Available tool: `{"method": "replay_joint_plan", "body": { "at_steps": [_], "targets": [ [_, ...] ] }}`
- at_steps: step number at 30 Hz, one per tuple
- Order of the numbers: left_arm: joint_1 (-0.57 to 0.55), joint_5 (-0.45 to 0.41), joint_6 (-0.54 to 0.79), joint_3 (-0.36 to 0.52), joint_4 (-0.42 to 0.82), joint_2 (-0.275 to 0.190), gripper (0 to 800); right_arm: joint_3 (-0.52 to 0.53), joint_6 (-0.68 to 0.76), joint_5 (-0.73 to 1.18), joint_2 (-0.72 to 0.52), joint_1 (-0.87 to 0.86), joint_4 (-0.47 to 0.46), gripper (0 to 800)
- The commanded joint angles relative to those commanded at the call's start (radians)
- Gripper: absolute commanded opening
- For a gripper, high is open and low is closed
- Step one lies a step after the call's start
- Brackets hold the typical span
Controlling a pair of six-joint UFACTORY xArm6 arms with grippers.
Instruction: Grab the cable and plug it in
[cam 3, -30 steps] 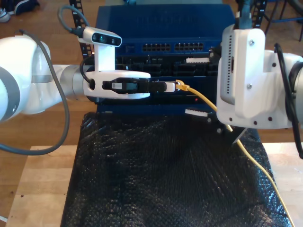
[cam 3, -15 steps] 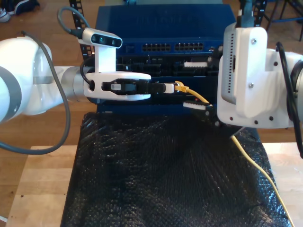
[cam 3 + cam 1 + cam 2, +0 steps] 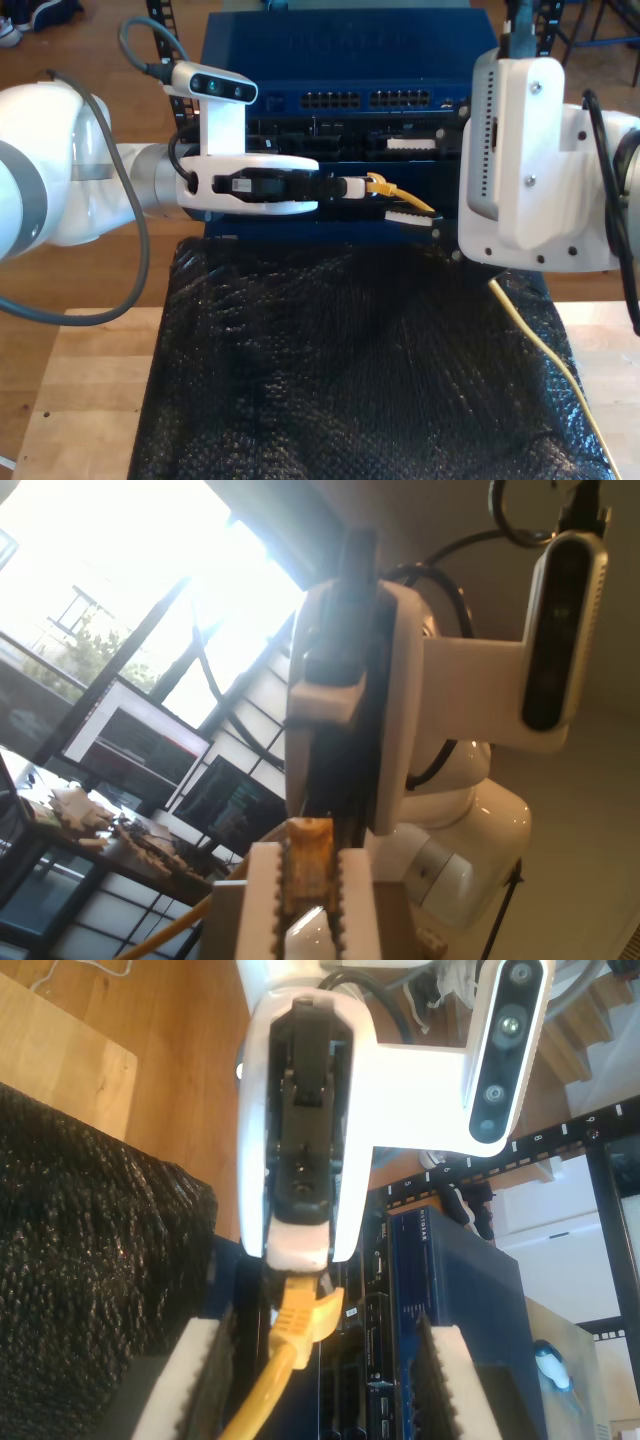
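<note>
The pads of my second gripper [image 3: 405, 180] have drawn in toward each other over the last second. The lower one has risen from the edge of the black mat [image 3: 350, 380] to just under the cable [image 3: 388, 187]. They are not together yet: in the second wrist view the yellow line runs up through the gap, touching neither pad [image 3: 195, 1380]. My first gripper [image 3: 360, 186] is clamped on the cable's end at the yellow boot, its toothed pads [image 3: 262, 900] pressed against both sides.

The grab looks done and the plugging is still to come. The end is held sideways across the front of the blue rack unit [image 3: 340, 45], not pointed into it. I cannot see the clear plug itself. I judge a handover is under way so the end can be turned toward the row of ports [image 3: 370, 100].

The rest of the cable trails over the mat toward the exterior view's lower right. The second arm's bulky white wrist crowds the rack's front on the exterior view's right.
</note>
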Motion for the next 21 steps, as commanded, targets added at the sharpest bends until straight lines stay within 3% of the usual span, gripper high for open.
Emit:
{"method": "replay_joint_plan", "body": {
  "at_steps": [21],
  "targets": [
    [-0.002,0.009,-0.046,0.002,-0.002,0.002,25,0.002,0.002,0.000,0.000,0.012,0.000,385]
  ]
}}
